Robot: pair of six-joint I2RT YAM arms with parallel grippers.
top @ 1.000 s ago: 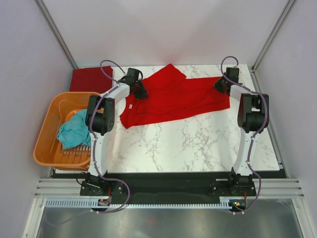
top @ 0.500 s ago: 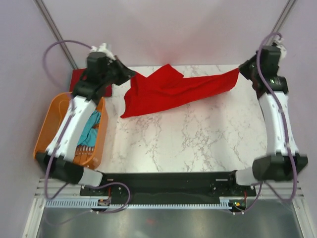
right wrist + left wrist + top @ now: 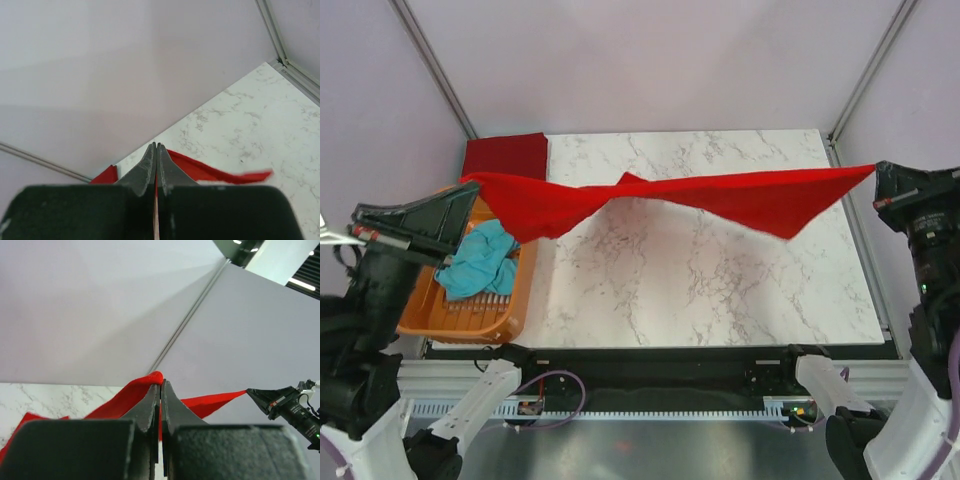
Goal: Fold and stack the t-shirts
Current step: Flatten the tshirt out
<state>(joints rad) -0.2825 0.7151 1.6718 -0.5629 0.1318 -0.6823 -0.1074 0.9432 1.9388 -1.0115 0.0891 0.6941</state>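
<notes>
The bright red cloth t-shirt [image 3: 720,195] hangs in the air above the white marble worktop [image 3: 720,290]. It is stretched from the left edge to the right edge, with one twist near its middle. The left gripper [image 3: 160,386] is pinched tight on one end and the right gripper [image 3: 156,147] on the other. The step seems to be spreading the shirt flat before folding. Both arms should lower together with even tension, so the twist opens and the cloth lands on the middle of the worktop, not over the orange plastic basket [image 3: 460,326] holding the teal t-shirt [image 3: 475,262]. The folded maroon t-shirt [image 3: 505,155] lies at the far left corner.
</notes>
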